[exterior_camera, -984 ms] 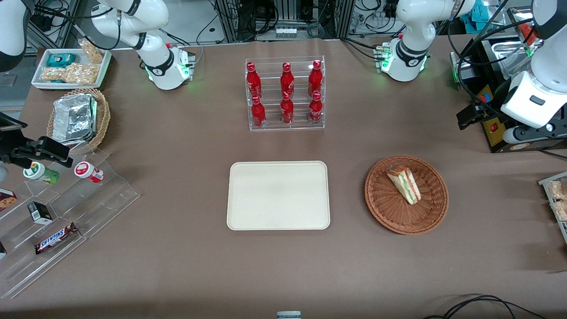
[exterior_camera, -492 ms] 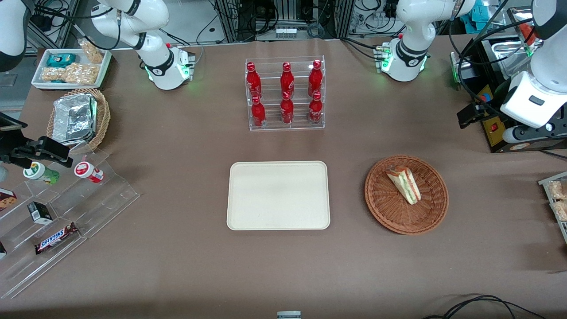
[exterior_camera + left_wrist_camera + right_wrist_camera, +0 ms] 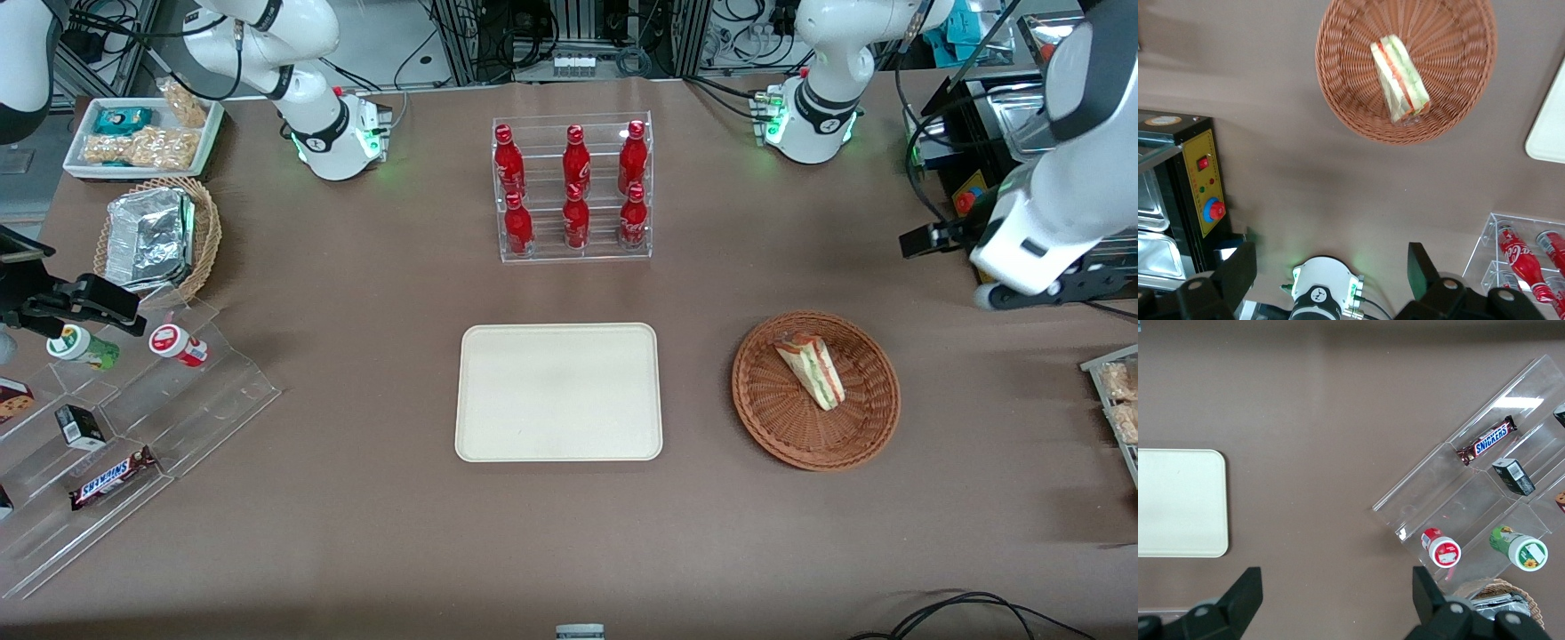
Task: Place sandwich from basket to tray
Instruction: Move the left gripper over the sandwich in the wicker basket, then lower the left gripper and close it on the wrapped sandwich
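On the brown desk [image 3: 356,533] the reddish-brown basket [image 3: 782,436] sits toward the working arm's end, and the sandwich [image 3: 811,370] lies in it, a pale wedge showing red and green filling along its edge. Beside the basket, toward the parked arm's end and apart from it, lies the cream tray [image 3: 558,392] with nothing on it. Farther from the front camera than the tray stands a clear rack of red bottles [image 3: 573,187].

High above the desk at the working arm's end hangs the gripper [image 3: 1331,277]. Its two dark fingers [image 3: 1240,272] stand wide apart with nothing between them. Seen from the wrist, the basket [image 3: 1358,113] and the sandwich [image 3: 1399,81] lie well below the fingers and off to one side rather than under them; a corner of the tray [image 3: 1548,137] also shows. Near the fingers is a black box with a yellow panel [image 3: 1207,193] carrying red buttons, probably a control unit, though the view of it is only partial
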### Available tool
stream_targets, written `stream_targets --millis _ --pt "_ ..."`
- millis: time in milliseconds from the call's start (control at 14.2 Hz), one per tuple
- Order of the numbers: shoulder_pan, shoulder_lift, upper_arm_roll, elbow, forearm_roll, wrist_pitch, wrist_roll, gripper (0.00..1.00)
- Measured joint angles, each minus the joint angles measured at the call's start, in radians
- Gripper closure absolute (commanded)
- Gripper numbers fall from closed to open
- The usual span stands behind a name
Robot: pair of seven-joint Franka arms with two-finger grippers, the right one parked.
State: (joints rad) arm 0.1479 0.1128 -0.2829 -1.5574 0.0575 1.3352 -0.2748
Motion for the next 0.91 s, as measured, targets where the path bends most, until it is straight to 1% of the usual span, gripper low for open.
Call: stream_targets --millis 141,281,422,703,914 --pt "0.001 0.039 0.001 -0.023 0.009 0.009 0.000 0.00" --pt "0.001 0.073 0.003 -0.057 0.033 0.075 -0.012 0.00" --pt "0.002 0.098 0.004 -0.125 0.041 0.213 -0.086 0.00" --pt "0.001 0.116 0.003 -0.336 0.042 0.554 -0.326 0.00" --pt "0.001 0.120 0.002 -0.465 0.042 0.766 -0.415 0.00"
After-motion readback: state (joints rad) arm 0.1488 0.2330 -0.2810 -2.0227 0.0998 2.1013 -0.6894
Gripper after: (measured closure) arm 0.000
